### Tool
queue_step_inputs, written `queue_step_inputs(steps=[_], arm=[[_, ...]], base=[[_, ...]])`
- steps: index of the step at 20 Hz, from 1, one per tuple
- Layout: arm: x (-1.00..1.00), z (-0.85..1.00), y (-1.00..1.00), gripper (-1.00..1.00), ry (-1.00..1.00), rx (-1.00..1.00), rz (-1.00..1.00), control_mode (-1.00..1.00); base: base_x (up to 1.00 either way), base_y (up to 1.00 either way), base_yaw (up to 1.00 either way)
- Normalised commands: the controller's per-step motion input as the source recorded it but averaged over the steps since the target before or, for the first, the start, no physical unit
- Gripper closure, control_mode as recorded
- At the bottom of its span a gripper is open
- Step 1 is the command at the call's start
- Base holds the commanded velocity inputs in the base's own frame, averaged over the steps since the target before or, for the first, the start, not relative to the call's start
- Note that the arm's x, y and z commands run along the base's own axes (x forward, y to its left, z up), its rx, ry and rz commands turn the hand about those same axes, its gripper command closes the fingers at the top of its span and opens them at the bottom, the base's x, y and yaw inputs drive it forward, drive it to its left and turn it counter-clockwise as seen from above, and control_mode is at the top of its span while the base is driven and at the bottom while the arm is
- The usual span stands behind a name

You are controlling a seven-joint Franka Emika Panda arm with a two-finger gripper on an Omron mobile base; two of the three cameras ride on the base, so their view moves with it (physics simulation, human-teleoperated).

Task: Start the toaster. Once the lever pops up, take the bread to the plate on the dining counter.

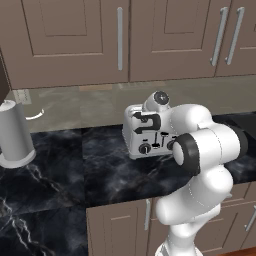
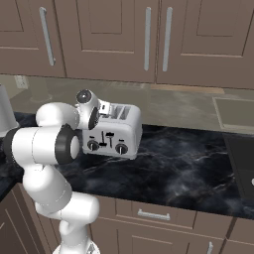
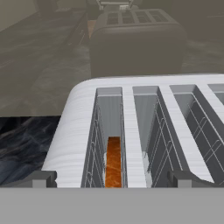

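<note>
The toaster (image 3: 131, 127) sits right under my hand camera, its slots running away from me, and the bread (image 3: 113, 162) stands deep in the leftmost slot I can see, only its orange-brown edge showing between the wire guides. My two fingertips (image 3: 41, 178) stand wide apart at the bottom of that view, one outside the toaster's left side and one over the ribs to the right, closed on nothing. The two slots just right of the bread are empty; the far-right one is cut off by the frame edge, so I can't tell what it holds.

From the left base camera the gripper (image 1: 146, 121) hangs over the toaster's top, and my own arm covers the toaster's right half and part of its front. The knobs and sliders on the front panel show better from the right base camera (image 2: 106, 144), though the wrist hides the top left corner there. The toaster stands on the black marble counter (image 1: 65, 170), near the back wall. Further left a paper towel roll stands on the same counter, cut by the frame edge. Brown cabinets (image 2: 104, 34) hang behind.
</note>
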Motion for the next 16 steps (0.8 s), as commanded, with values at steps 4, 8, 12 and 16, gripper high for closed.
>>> queue_step_inputs(steps=[4, 8, 12, 16], arm=[[0.0, 0.0, 0.0, -1.0, 0.0, 0.0, 0.0, -1.0], [0.0, 0.0, 0.0, -1.0, 0.0, 0.0, 0.0, -1.0], [0.0, 0.0, 0.0, -1.0, 0.0, 0.0, 0.0, -1.0], [0.0, 0.0, 0.0, -1.0, 0.0, 0.0, 0.0, -1.0]], base=[[0.0, 0.0, 0.0], [0.0, 0.0, 0.0], [0.0, 0.0, 0.0], [0.0, 0.0, 0.0]])
